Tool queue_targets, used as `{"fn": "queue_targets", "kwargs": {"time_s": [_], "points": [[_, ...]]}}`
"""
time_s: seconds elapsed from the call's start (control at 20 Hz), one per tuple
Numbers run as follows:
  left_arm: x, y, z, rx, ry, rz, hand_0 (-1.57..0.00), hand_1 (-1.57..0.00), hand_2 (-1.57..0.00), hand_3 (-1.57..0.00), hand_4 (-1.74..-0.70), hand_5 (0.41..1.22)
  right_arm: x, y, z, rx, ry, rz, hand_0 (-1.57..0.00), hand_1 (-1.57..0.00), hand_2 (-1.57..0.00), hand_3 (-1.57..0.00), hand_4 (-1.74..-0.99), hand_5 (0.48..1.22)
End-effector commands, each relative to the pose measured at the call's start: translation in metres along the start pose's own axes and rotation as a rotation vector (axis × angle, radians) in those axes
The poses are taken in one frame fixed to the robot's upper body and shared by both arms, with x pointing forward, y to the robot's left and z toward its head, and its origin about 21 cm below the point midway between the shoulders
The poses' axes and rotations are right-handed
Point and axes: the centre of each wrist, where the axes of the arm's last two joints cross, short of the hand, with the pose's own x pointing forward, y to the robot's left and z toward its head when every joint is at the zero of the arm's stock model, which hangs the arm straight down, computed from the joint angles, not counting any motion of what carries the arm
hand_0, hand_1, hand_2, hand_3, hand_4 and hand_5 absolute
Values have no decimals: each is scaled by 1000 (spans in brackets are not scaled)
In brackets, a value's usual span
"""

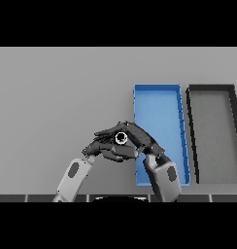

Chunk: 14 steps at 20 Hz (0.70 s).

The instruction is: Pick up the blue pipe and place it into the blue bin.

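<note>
A: Where are the hands, and where is the pipe?

B: Both dark hands meet near the middle of the grey tabletop point(52, 97), just left of the blue bin point(159, 104); the left hand point(102, 149) comes in from the lower left, the right hand point(140, 137) from the lower right, crossing the bin's near edge. Between them a small pale ring with a dark centre shows; I take it for the open end of the pipe point(121, 138), though it does not look blue from here.

A: Who holds it?

B: The right hand's fingers seem curled round it, so I judge that hand to be gripping the pipe; the left hand lies beside it, and I cannot tell whether its fingers are wide or narrow.

A: Why is it held there?

B: Probably a handover from the left hand to the right beside the bin, end-on to the camera; the pipe is still outside the bin, left of its left wall.

A: Anything in the way?

B: A dark grey bin point(212, 136) stands just right of the blue one, a wrong target if overshot; the blue bin's left wall must be cleared, and the left hand sits close.
</note>
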Motion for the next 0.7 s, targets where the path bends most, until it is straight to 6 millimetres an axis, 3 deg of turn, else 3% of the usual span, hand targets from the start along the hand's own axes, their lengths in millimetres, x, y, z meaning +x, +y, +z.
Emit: {"fn": "queue_targets", "kwargs": {"time_s": [0.0, 0.15, 0.3, 0.4, 0.5, 0.65], "points": [[1, -3, -3, -2, 7, 2, -10, -9, -9, -7, -971, 493, 6, -5, 0, -6, -4, -34, -1571, -1571, -1571, -1571, -1494, 1221], [0, -1, 0, 0, 4, -2, -5, -4, -4, -3, -965, 479, 36, -19, -2, -42, -51, -84, -1571, -1571, -1571, -1571, -1495, 1221], [0, -2, 5, -1, -2, -1, -2, -2, -2, -1, -954, 474, 58, -47, -16, -97, -98, -107, -1571, -1571, -1571, -1571, -1497, 1221], [2, 0, 8, -3, -17, -14, -1, -1, -1, 0, -949, 471, 78, -69, -12, -192, -160, -82, -1571, -1571, -1571, -1571, -1497, 1221], [3, 2, 11, 4, -26, -17, 0, 0, 0, 0, -946, 466, 89, -89, -10, -284, -148, -35, -1571, -1571, -1571, -1571, -1498, 1221], [3, 2, 13, 19, -18, -15, 0, 0, 0, 1, -950, 470, 87, -117, 2, -399, -94, 18, -1571, -1571, -1571, -1571, -1498, 1221]]}}
